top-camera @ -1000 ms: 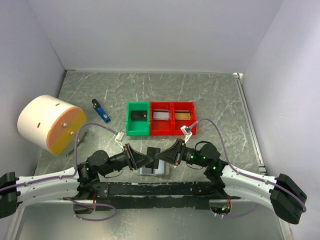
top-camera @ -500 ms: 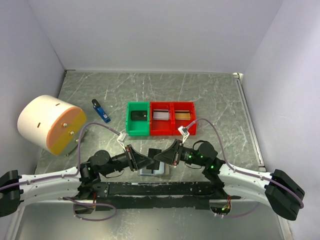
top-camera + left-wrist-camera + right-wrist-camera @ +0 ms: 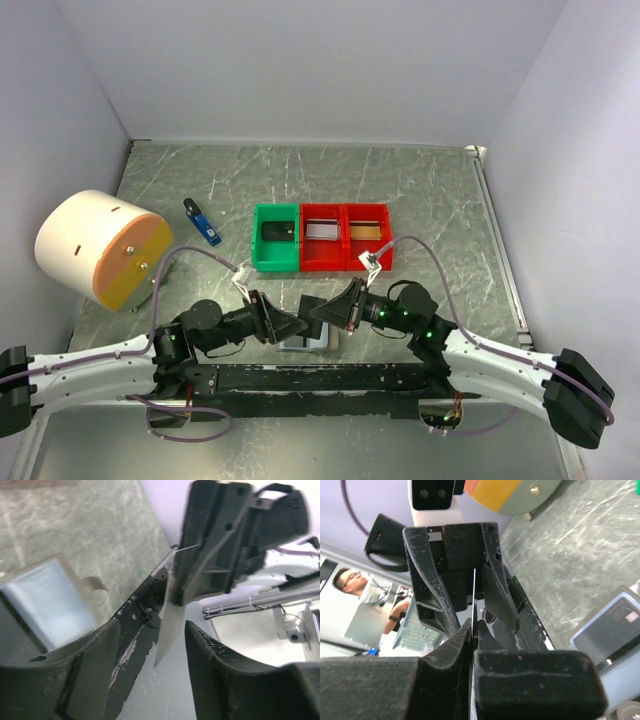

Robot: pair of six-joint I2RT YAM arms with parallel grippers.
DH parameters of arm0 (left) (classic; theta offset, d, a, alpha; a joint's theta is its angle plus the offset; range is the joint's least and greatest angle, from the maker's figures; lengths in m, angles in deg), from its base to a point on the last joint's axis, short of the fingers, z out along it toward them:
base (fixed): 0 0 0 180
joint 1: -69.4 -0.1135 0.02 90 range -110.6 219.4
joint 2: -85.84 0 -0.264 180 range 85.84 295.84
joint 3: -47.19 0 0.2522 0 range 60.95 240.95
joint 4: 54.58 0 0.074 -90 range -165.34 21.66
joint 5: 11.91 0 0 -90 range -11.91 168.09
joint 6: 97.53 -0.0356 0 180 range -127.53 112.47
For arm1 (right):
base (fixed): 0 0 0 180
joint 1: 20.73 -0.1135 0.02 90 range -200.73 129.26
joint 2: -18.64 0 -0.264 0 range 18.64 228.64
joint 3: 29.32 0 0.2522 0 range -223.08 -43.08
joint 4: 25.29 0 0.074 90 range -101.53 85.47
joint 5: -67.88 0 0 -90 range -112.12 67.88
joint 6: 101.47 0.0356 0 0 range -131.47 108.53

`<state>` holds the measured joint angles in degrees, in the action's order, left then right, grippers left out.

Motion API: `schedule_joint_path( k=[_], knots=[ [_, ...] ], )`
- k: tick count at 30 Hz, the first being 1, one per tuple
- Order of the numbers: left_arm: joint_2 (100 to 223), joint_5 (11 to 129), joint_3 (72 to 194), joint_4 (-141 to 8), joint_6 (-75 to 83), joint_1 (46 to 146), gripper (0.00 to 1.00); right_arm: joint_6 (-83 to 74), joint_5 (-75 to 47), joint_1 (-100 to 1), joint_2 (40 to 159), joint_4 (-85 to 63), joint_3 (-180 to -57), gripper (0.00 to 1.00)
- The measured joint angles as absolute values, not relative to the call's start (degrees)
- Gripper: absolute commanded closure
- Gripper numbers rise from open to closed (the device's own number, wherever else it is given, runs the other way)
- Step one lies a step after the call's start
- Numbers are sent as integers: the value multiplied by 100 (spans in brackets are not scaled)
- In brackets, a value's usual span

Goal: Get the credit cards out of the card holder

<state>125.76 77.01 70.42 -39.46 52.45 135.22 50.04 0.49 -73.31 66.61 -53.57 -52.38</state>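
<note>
The only writing we are reading is "VIP", printed on a dark card (image 3: 614,624) that is lying in the card holder (image 3: 47,600); the right wrist view alone is showing this lettering. We are counting one card holder, lying open on the table (image 3: 420,200) at the near edge, directly under the two meeting grippers. There are three trays in a touching row beyond it: one green tray (image 3: 276,262) on the left and two red trays (image 3: 322,260) to its right, each holding one flat item, dark, pale and tan in that order. One blue-and-black gadget (image 3: 202,222) is lying left of the trays, and one white-and-orange drum (image 3: 98,248) is sitting at the far left. The right gripper (image 3: 472,625) is pinching a dark credit card (image 3: 170,625) with its jaws fully together. Its own camera is showing that card only edge-on, as a thin line, while the left wrist view is showing its face hanging down. The left gripper (image 3: 152,635) is standing partly open with its fingers on either side of that card, gripping nothing. The top view is showing the card between both grippers and is showing only a sliver of the holder.
</note>
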Motion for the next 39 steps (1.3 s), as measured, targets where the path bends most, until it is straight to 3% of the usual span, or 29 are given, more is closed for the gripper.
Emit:
schedule_joint_path(
  k=[4, 9, 16, 22, 33, 39],
  knots=[
    [12496, 8321, 7785, -5882, 5127, 13501, 1, 4580, -572, -7331, 6206, -3923, -5695, 100],
    [13070, 8896, 9484, -8226, 4522, 12805, 0, 3820, -1767, -7331, 6149, -2050, -6760, 100],
    [13862, 8680, 11182, -10066, 3200, 10340, 1, 2803, -2946, -7340, 7240, -647, -8156, 100],
    [14117, 8442, 11575, -10695, 2282, 8819, 1, 2021, -3691, -7585, 8392, -138, -9184, 100],
    [12430, 8772, 10686, -10604, 1912, 8707, 0, 731, -4604, -7948, 11165, 201, -11500, 100],
    [12312, 9060, 10686, -10538, 1906, 8707, 1, 264, -4932, -7963, 12496, 487, -12676, 100]
  ],
)
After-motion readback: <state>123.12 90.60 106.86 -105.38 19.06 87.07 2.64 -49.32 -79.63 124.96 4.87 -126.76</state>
